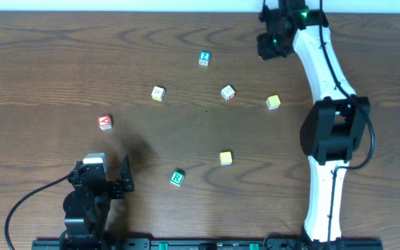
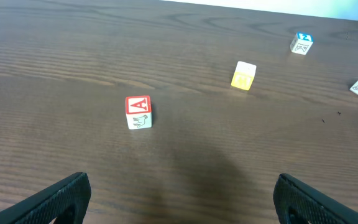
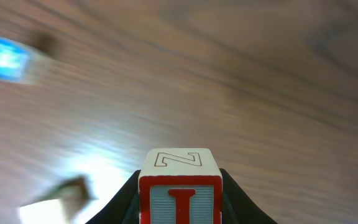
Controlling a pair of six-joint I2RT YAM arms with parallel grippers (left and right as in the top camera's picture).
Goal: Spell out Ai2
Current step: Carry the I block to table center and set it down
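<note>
I cube (image 3: 180,186) pinched in the right gripper (image 3: 180,198), base cut off; left gripper (image 2: 182,190) wide open, empty.

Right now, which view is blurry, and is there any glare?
Right wrist view: the table and blue cube are smeared, with a glare patch low left; only the I cube between the jaws is sharp. Left wrist view: crisp, the A cube clear. Overhead view: sharp, evenly lit.

A dark brown wood-grain table (image 1: 47,55) fills every view. Far ahead of the left gripper (image 2: 182,202) its edge meets a pale bluish-white strip (image 2: 328,7), wall or floor unclear. Soft glare (image 3: 98,168) brightens the wood close beside the right gripper (image 3: 180,205).
</note>
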